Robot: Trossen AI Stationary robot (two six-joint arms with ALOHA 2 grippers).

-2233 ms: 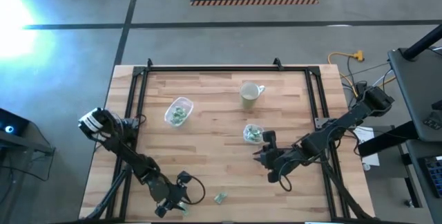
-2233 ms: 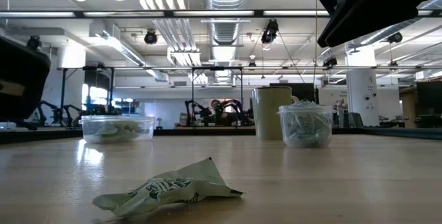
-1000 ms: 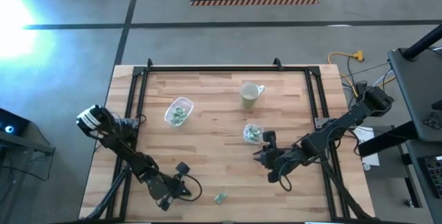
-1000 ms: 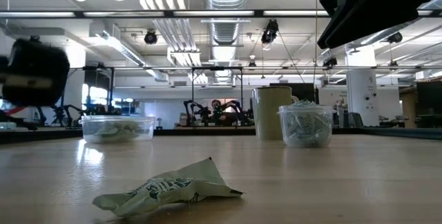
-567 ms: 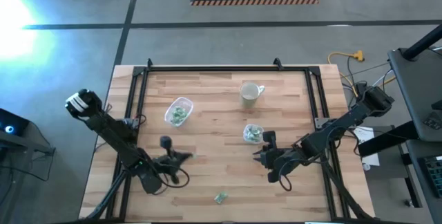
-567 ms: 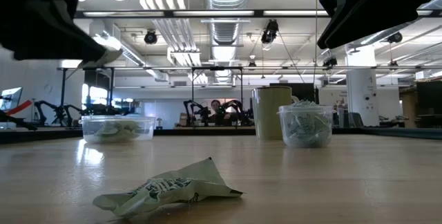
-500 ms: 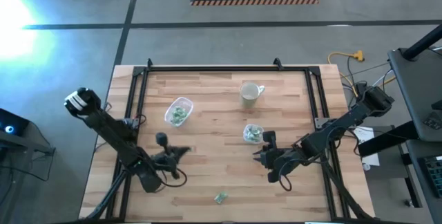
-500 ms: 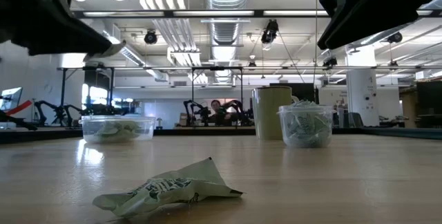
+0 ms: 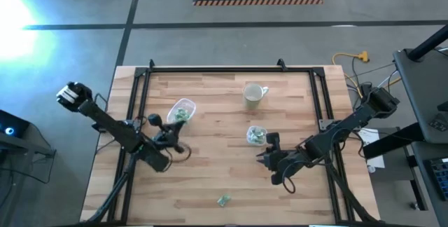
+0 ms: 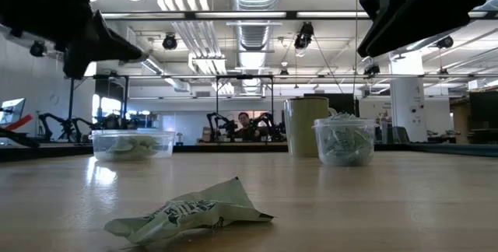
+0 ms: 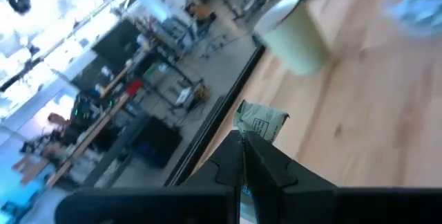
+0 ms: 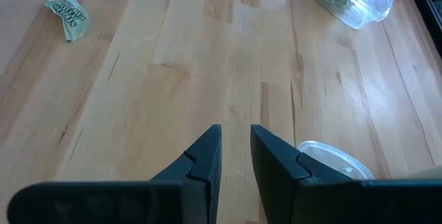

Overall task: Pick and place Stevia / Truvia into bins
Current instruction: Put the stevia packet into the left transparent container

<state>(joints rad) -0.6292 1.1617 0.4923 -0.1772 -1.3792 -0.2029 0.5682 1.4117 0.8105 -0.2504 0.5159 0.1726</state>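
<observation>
Packets (image 11: 260, 122) being light and floppy, I'm pinching one by its edge in the clenched left gripper (image 11: 242, 148) near the wide bin (image 9: 180, 113).

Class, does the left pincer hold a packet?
Yes: the left pincer is shut on a green-and-white packet, seen in its wrist view.

Wide bin (image 9: 181, 113) left, mug (image 9: 253, 95) behind small bin (image 9: 255, 136), packet (image 9: 223, 200) front.

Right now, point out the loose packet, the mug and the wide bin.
packet (image 9: 223, 200), high view, its middle.
mug (image 9: 252, 96), high view, its body.
wide bin (image 9: 183, 105), high view, its rim.
</observation>
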